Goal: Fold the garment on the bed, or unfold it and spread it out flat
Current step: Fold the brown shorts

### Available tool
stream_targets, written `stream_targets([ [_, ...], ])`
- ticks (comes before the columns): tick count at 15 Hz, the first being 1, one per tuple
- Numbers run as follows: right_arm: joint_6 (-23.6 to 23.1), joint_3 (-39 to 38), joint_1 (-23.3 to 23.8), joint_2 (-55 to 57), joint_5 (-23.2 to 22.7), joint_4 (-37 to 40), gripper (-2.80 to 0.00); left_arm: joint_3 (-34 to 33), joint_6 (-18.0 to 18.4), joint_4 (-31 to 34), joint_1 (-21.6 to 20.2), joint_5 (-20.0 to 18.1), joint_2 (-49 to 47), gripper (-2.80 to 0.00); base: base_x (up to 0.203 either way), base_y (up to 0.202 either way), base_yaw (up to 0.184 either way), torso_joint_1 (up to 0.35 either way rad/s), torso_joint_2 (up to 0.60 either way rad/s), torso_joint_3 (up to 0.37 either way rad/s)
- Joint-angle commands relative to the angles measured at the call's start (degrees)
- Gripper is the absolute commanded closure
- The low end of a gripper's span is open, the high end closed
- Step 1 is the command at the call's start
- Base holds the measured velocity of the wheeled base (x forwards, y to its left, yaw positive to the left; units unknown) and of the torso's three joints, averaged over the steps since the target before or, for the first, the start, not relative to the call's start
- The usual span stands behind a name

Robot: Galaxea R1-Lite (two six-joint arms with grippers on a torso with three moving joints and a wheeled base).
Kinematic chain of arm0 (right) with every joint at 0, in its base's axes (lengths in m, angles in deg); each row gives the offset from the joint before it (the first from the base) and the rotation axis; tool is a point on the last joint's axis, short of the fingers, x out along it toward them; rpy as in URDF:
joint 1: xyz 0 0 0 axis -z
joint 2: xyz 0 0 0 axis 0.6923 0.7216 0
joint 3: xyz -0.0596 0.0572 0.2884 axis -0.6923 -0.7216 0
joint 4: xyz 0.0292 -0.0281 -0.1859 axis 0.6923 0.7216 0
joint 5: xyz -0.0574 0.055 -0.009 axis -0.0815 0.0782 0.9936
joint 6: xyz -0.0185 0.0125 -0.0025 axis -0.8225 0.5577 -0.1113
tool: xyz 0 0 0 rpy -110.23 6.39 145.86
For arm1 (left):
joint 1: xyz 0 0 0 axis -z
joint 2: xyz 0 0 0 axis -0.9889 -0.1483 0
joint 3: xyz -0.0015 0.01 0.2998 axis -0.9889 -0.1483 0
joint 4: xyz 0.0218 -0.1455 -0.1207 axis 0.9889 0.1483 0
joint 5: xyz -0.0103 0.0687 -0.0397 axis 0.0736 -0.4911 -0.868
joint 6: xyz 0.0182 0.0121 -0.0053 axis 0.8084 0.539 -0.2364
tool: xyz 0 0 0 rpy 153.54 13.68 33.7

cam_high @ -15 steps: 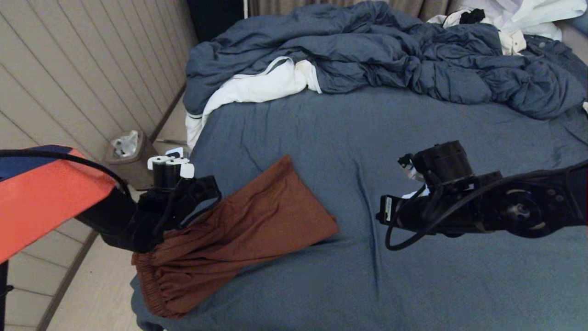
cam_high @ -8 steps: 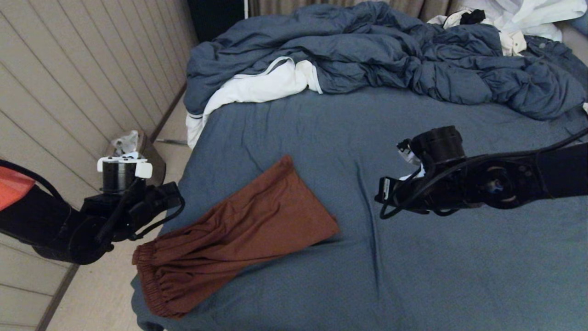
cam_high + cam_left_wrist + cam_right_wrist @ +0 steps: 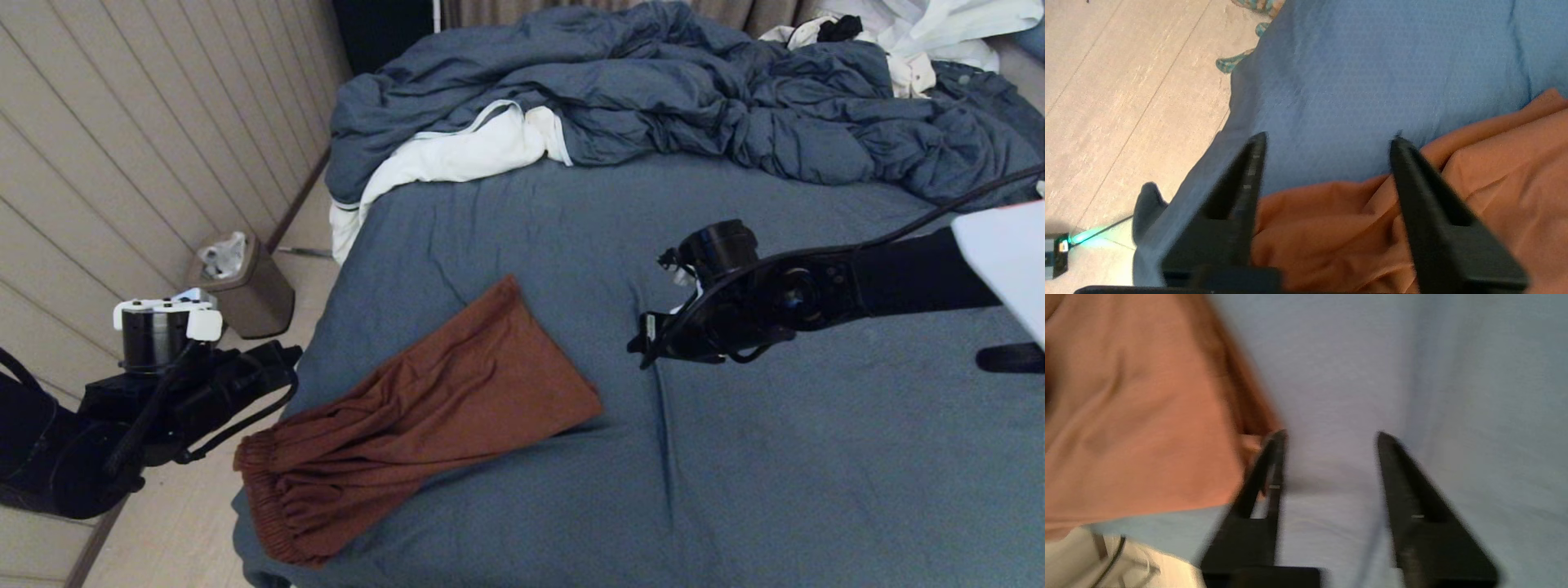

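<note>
The rust-brown garment (image 3: 416,425) lies folded into a long strip on the near-left part of the bed (image 3: 775,490), its gathered waistband at the near-left corner by the mattress edge and its leg hem pointing toward the far right; the cloth is creased but rests flat on the dark blue-grey sheet, free of both arms. The left gripper (image 3: 1327,141) hangs off the bed's left side, over the floor and just beside the waistband end; in the left wrist view its two black fingers are spread wide, with bare sheet between the tips and the garment's edge below them, nothing pinched. The right gripper (image 3: 1331,435) hovers over the middle of the bed, just to the right of the garment's hem end; its fingers are likewise parted, open sheet between them, the brown cloth close beside one finger, though whether it touches cannot be told. At the far end of the bed a rumpled blue duvet (image 3: 694,98) is heaped across the width, with white clothes (image 3: 457,155) tucked under its left edge; a small bin (image 3: 241,286) stands on the floor by the panelled wall (image 3: 122,147) on the left.
</note>
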Motion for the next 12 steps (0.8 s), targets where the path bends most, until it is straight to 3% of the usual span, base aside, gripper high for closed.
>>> stream_targets([
  [1,-0.43,5.36,-1.72,4.22,-0.04,2.67,-2.80,-1.91,-0.28,-0.41,-0.05,-2.02,2.26,-2.80,0.000,0.000,0.000,0.000,0.00,0.000],
  [3,-0.89,9.63,-3.56,6.78,-0.04,4.03,-2.80,-2.14,-0.67,-0.35,-0.05,-2.85,2.81,-2.80,0.000,0.000,0.000,0.000,0.00,0.000],
  [4,-0.93,11.20,-4.52,7.33,-0.04,4.78,-2.80,-2.21,-0.83,-0.24,-0.05,-2.91,3.20,0.00,0.000,0.000,0.000,0.000,0.00,0.000],
  [12,-1.06,23.56,-8.26,16.61,-0.04,11.46,-2.80,-2.93,-1.17,-0.95,-0.35,-3.97,2.81,0.00,0.000,0.000,0.000,0.000,0.00,0.000],
])
